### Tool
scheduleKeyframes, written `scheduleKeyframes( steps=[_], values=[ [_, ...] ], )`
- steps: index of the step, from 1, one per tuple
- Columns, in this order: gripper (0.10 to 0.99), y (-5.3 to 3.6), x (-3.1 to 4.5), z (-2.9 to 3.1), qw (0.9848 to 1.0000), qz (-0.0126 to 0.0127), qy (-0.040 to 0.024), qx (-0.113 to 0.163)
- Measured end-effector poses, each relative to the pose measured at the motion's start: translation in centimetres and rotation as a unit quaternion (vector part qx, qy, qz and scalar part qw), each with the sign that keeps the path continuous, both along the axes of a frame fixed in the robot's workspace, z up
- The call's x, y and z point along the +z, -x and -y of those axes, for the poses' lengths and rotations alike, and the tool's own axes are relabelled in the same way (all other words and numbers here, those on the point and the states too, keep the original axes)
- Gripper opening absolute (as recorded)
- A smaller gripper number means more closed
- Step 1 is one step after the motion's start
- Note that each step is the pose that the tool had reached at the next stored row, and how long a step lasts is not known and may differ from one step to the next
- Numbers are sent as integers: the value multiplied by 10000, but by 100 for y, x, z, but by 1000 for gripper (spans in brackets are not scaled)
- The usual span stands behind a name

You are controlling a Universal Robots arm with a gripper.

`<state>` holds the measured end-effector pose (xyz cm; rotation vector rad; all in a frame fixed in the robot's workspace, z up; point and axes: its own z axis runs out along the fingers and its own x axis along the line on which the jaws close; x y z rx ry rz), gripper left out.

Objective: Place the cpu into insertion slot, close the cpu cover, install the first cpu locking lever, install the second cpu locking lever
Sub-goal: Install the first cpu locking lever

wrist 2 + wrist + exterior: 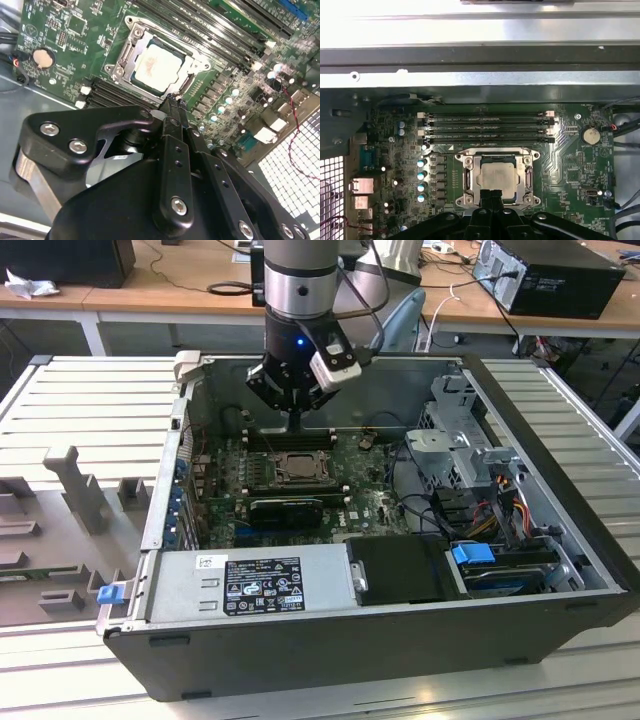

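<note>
The cpu, a pale square chip, lies flat in the insertion slot on the green motherboard. The cpu cover, a metal frame, lies down around the chip. My gripper is shut with nothing between its fingers, and its tips hover just beside one edge of the socket. In the exterior view my gripper hangs inside the open case, over the memory slots right behind the socket. How the locking levers stand, I cannot tell.
Long black memory slots run beside the socket. A black graphics card lies in front of it, then the power supply. A drive cage with cables fills the exterior view's right. A coin battery sits nearby.
</note>
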<state>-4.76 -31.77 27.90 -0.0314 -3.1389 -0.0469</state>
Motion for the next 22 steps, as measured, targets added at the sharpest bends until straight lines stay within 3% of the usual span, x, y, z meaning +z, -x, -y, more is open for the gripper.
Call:
scheduleKeyframes(
  steps=[22],
  values=[
    [106,199,-2,1,10000,40,-3,47]
  ],
)
